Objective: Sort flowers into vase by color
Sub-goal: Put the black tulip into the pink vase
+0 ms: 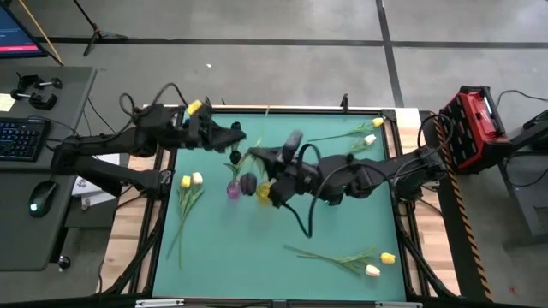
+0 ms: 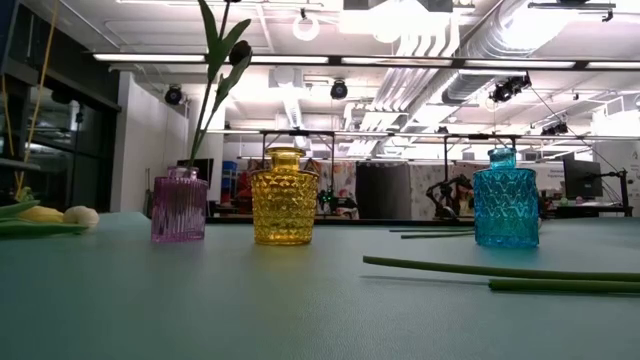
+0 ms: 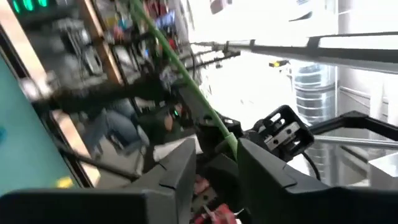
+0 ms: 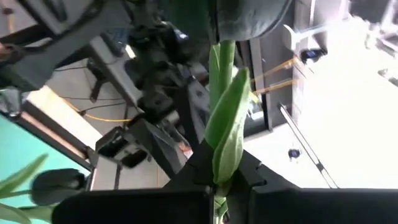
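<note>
Black tulip (image 2: 238,52) | stem in pink vase (image 2: 180,205) | right hand (image 4: 219,186) grips it | left hand (image 3: 214,165) grips green stem (image 3: 186,81)

Black tulip (image 2: 238,52) stands in purple vase (image 2: 179,205); yellow and cream tulips (image 1: 374,263) lie flat.

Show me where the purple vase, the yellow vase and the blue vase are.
purple vase (image 2: 179,206), low view, middle of its ribbed body.
yellow vase (image 2: 284,200), low view, centre of its diamond-patterned body.
blue vase (image 2: 505,203), low view, centre of its body.
</note>
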You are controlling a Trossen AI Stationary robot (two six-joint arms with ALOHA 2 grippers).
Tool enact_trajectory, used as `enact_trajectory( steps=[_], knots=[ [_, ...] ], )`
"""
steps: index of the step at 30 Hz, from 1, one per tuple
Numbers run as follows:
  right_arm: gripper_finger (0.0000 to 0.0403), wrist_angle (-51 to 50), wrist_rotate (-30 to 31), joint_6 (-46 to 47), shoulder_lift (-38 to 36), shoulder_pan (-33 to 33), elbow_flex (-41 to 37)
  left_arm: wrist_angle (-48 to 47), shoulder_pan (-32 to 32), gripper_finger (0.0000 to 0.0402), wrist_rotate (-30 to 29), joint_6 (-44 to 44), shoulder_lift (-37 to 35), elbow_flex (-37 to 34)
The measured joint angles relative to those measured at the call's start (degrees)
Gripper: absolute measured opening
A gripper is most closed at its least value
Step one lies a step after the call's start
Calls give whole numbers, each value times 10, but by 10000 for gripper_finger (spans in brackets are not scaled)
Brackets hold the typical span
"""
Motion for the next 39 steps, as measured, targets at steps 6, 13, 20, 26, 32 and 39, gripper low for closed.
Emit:
enact_trajectory(
  steps=[6, 13, 20, 26, 32, 39],
  knots=[
    [1, 3, 40, 84, -31, -2, 0, -42, 63, 143, 33, 90, -43, 0],
    [1, -92, -15, 441, -89, -23, 0, -47, 112, 152, 180, 254, -109, 0],
    [0, -382, -207, 815, -131, -57, 1, -78, 113, 152, 193, 294, -182, 0],
    [0, -313, -317, 902, -96, -40, -79, -79, 113, 152, 193, 326, -228, 0],
    [0, 28, -368, 870, -16, -45, -173, -80, 113, 151, 172, 338, -249, 0],
    [0, 101, -314, 785, 98, -78, -108, -81, 113, 151, 162, 338, -251, 0]
  ],
)
